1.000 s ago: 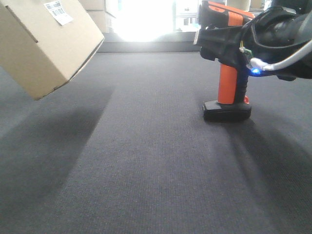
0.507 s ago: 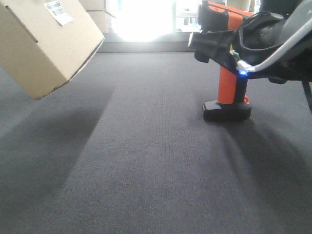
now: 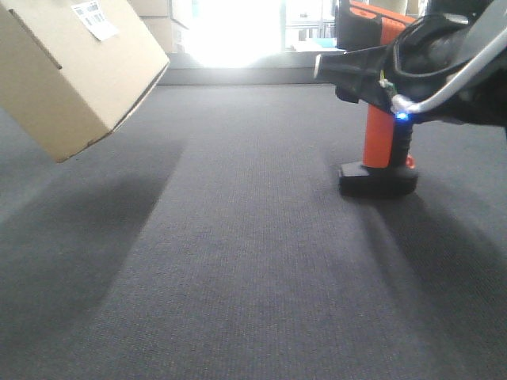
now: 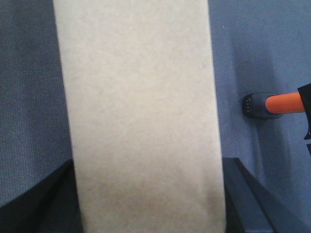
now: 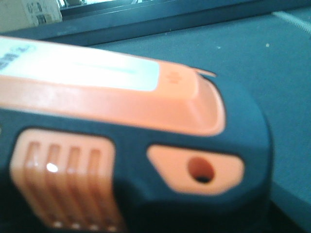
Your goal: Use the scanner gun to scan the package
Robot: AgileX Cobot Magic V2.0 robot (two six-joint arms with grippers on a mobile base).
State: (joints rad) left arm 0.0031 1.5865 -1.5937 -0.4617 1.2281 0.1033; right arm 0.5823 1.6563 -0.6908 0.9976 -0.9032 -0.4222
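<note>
The package (image 3: 79,71), a plain tan box with a white barcode label (image 3: 95,20) on its top face, hangs tilted in the air at the upper left. In the left wrist view the package (image 4: 138,111) fills the middle, and my left gripper (image 4: 150,199) is shut on it, with dark fingers (image 4: 43,204) on either side. The scanner gun (image 3: 380,142) stands upright on its black base at the right. My right gripper (image 3: 360,71) is clamped round its black head. The scanner gun (image 5: 146,145) fills the right wrist view, hiding the fingers.
The grey carpeted surface (image 3: 253,261) stretches between the package and the scanner. Stacked cardboard boxes (image 3: 154,20) and a bright window (image 3: 238,32) lie behind a dark ledge (image 3: 238,75) at the back. The right arm's cables (image 3: 444,87) hang beside the scanner.
The right gripper and the scanner gun have shifted a little to the right together. The package stays where it was.
</note>
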